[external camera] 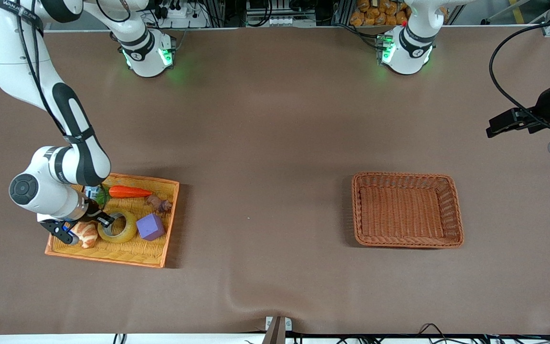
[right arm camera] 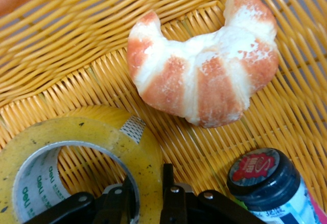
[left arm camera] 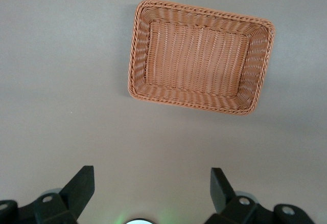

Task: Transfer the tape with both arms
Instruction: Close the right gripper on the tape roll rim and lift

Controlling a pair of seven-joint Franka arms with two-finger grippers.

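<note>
One step is underway: your right gripper [right arm camera: 148, 196] is clamping the tape [external camera: 118, 226] wall in the orange tray [external camera: 170, 224]; lift, handover and basket [external camera: 452, 210] drop are remaining, while your left gripper [left arm camera: 152, 188] is waiting, jaws apart.

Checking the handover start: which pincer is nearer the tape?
Right. The right pincer is shut on the tape wall in the yellow tray; the left pincer waits open above the table near the brown basket.
</note>
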